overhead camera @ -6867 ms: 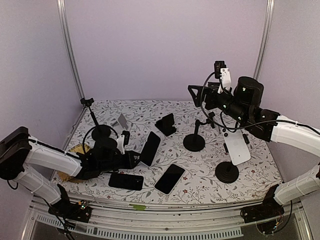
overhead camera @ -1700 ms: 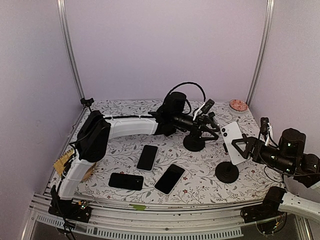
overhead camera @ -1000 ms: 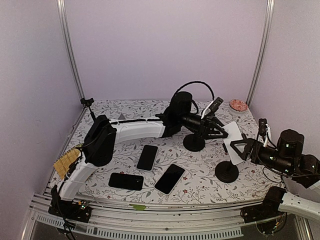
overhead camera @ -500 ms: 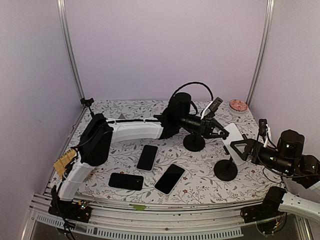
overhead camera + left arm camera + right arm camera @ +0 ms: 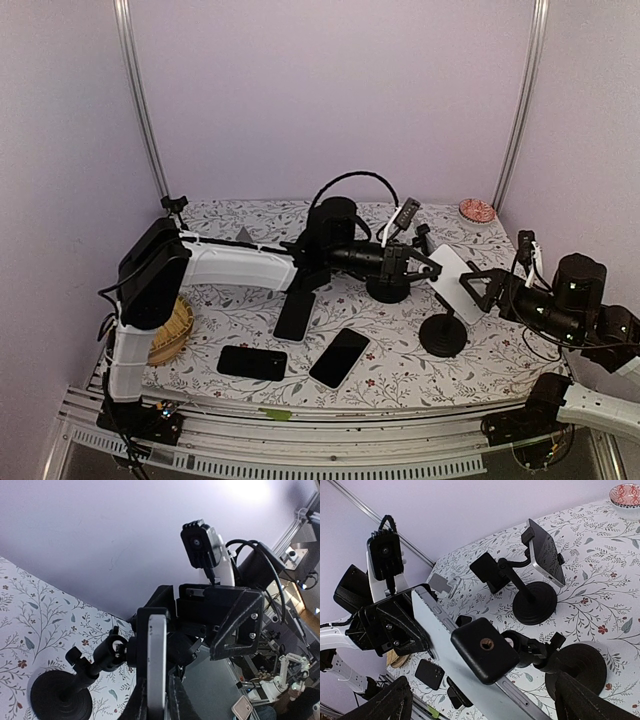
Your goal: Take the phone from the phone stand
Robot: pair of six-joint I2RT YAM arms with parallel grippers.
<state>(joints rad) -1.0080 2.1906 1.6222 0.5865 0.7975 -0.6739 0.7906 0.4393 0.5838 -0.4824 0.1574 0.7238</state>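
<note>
A white phone [image 5: 449, 283] sits clamped in a black phone stand [image 5: 442, 337] at the table's right. My left gripper [image 5: 427, 267] reaches across and is shut on the phone's edge. In the left wrist view the phone [image 5: 156, 655] is edge-on between my fingers [image 5: 136, 706], with the clamp still round it. My right gripper [image 5: 477, 287] is wide open just behind the phone, touching nothing. The right wrist view shows the phone's white back [image 5: 442, 635], the stand's black back plate [image 5: 485, 649] and its base [image 5: 580, 669].
A second stand [image 5: 388, 289] holds a dark phone [image 5: 545, 552] just behind. Three dark phones lie flat: one [image 5: 293, 315], one [image 5: 339, 357], one [image 5: 252, 362]. A small bowl [image 5: 477, 210] is at the back right, a bare stand [image 5: 178, 206] at the back left, a woven mat [image 5: 170, 330] at the left.
My left gripper has closed on the white phone and drawn back left. The phone and its stand have shifted a little left with it. The right gripper has stayed open behind it.
</note>
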